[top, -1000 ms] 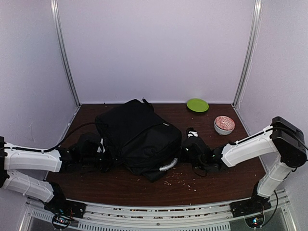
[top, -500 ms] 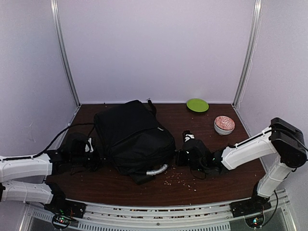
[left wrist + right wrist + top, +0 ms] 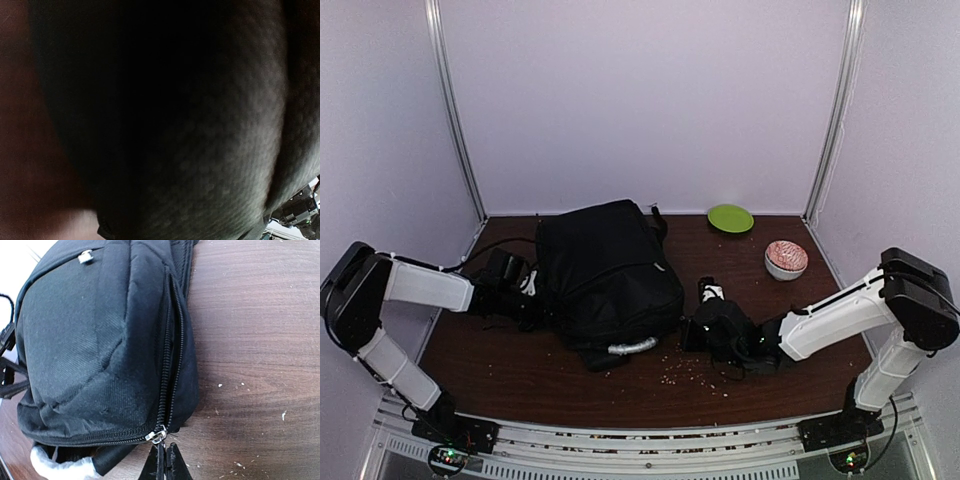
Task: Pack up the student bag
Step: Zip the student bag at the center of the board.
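The student bag (image 3: pixel 605 270) lies flat in the middle of the table, black, with its grey-white handle (image 3: pixel 632 347) at the near edge. My right gripper (image 3: pixel 692 335) is at the bag's near right corner. In the right wrist view the bag (image 3: pixel 90 340) fills the left, and the gripper (image 3: pixel 164 460) is shut on the silver zip pull (image 3: pixel 159 435) at the corner of the zip. My left gripper (image 3: pixel 530 300) is pressed against the bag's left side. The left wrist view shows mostly dark bag fabric (image 3: pixel 200 125), and its fingers are hidden.
A green plate (image 3: pixel 730 218) sits at the back right, and a patterned bowl (image 3: pixel 786 259) to its right front. Pale crumbs (image 3: pixel 695 372) are scattered on the brown table in front of the bag. A black cable (image 3: pixel 490 250) runs at the back left.
The bag has shifted back and to the right. My left arm has raised its elbow, with its gripper still at the bag's left side. My right gripper has followed the bag's corner to the left.
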